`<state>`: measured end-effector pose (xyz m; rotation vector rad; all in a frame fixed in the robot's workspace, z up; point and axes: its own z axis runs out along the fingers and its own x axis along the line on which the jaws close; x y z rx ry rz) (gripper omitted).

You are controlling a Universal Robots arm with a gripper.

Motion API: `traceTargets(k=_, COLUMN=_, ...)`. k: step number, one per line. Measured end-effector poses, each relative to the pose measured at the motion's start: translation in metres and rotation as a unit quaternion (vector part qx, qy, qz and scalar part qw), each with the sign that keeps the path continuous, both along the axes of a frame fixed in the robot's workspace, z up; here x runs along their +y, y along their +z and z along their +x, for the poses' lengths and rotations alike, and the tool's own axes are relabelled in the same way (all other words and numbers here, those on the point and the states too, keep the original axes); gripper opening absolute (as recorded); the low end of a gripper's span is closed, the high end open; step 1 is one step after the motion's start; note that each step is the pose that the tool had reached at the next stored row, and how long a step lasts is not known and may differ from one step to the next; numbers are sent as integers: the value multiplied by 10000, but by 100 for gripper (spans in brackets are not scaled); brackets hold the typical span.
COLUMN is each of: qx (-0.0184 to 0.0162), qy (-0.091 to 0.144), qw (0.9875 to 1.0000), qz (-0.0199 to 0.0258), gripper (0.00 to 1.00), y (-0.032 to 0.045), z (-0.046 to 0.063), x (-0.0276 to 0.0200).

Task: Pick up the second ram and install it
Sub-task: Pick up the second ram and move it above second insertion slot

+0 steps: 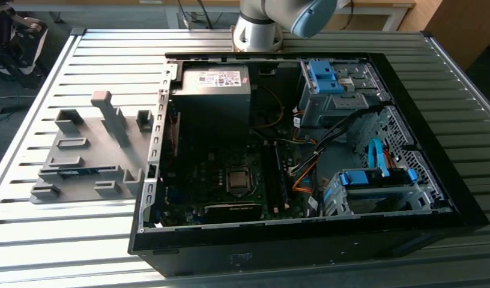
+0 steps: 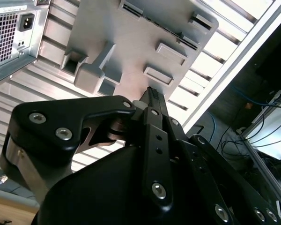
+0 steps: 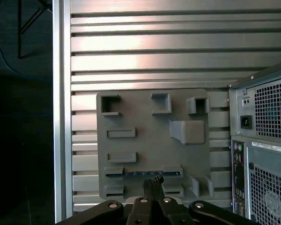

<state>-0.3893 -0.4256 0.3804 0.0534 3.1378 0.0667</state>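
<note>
Black screw-studded gripper — silver-blue arm

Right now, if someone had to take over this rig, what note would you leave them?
Gripper: shut, holding nothing, clear of the grey holder tray and pointing toward it.
Second ram: sits in a long slot of the tray, which lies on the slatted table at the exterior view's left of the open computer case.
Done: nothing of the pick-up shows.
Left: both the pick-up and the install in the case.
</note>
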Motion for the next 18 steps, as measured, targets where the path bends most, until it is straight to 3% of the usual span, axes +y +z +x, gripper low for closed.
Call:
traceTargets(k=6, qx=0, qy=291, qw=9996, qz=0, gripper=11, y=0, z=-3, x=-7)
traceTargets(k=18, qx=0, qy=635, qw=9980, qz=0, gripper=11, y=-1, z=-6, x=-11)
